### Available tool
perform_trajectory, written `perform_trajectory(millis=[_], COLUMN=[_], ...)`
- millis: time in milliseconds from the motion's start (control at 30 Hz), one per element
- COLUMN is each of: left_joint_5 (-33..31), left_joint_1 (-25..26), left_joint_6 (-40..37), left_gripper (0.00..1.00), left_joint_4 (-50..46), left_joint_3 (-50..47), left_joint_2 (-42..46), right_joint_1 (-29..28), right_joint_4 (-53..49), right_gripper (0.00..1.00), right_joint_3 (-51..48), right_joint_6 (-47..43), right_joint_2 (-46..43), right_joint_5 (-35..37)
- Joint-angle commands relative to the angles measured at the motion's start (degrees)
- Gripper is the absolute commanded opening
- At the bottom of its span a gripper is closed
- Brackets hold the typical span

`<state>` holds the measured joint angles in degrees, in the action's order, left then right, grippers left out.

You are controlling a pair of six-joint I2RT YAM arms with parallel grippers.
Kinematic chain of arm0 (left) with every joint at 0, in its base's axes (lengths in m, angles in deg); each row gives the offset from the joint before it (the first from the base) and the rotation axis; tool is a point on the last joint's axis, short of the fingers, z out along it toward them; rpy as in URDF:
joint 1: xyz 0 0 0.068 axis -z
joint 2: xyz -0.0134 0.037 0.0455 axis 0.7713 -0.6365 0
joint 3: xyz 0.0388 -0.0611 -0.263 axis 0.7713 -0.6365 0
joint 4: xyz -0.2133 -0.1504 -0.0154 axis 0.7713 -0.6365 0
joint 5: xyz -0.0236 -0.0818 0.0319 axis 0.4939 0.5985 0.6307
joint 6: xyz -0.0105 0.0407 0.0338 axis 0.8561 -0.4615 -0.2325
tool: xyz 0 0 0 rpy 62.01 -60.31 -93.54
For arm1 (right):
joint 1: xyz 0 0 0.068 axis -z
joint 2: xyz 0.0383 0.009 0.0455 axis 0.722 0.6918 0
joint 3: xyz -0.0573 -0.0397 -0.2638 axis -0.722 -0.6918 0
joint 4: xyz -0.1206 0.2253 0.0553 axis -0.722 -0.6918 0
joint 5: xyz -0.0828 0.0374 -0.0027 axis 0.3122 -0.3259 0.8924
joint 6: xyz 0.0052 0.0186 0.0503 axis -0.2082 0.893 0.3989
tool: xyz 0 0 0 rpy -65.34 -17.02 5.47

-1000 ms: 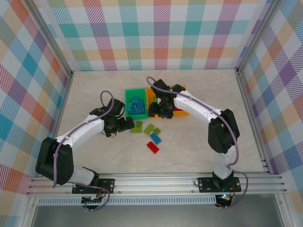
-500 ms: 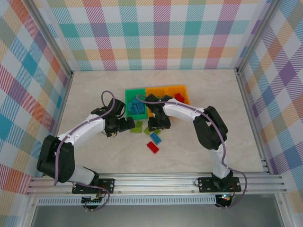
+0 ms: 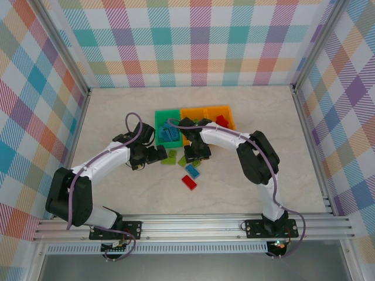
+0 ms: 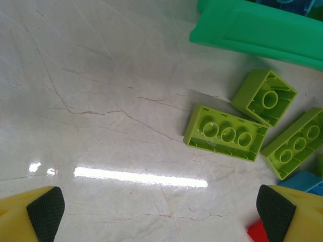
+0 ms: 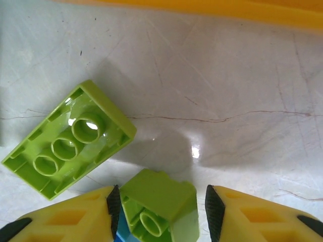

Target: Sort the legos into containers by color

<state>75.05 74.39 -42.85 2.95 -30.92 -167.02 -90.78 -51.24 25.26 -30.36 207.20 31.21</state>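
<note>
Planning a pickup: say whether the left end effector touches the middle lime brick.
Apart. Left wrist view: bare table separates left end effector from middle lime brick.

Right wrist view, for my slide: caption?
Yellow fingers flank a small lime brick; a longer one lies upturned beside it.

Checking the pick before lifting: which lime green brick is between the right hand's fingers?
The small squarish lime brick, tipped up between the fingers of the right hand; the longer lime brick lies apart, flat, hollow side up.
</note>
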Motion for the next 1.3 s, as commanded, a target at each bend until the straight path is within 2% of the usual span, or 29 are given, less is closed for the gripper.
perform_trajectory(millis=[0,100,167,467,600,867,1100,1267], left_joint_5=[-0.31,-0.2,-0.05,-0.11,0.27,1.68,3.32,3.53], left_joint_1=[0.33,0.38,0.34,0.37,0.31,0.42,0.5,0.55], left_joint_6=[0.05,-0.01,-0.02,0.01,-0.06,-0.58,-0.43,-0.45], left_gripper=[1.0,1.0,1.0,1.0,1.0,1.0,1.0,1.0], left_joint_4=[-0.56,-0.45,-0.37,-0.2,0.07,0.77,2.08,2.16], left_joint_3=[-1.1,-1.17,-1.12,-1.19,-1.02,-1.01,-1.5,-1.42], left_joint_2=[1.11,0.94,0.77,0.7,0.2,-0.87,-3.65,-4.16], right_joint_1=[0.67,1.48,1.49,1.42,1.66,5.75,9.16,11.48], right_joint_4=[0.03,1.4,1.63,1.01,-0.24,-3.87,-9.08,-10.69], right_gripper=[0.46,0.36,0.32,0.3,0.28,0.28,0.29,0.29], right_joint_3=[-1.88,-3.62,-4.07,-7.85,-6.6,6.02,23.69,31.97], right_joint_6=[1.0,2.05,2.22,4.33,4.94,4.46,4.87,6.11], right_joint_2=[-1.27,-2.29,-2.43,-4.35,-5.6,-5.64,3.19,9.14], right_joint_5=[0.53,-1.13,-1.97,-1.22,-0.5,0.14,2.34,1.57])
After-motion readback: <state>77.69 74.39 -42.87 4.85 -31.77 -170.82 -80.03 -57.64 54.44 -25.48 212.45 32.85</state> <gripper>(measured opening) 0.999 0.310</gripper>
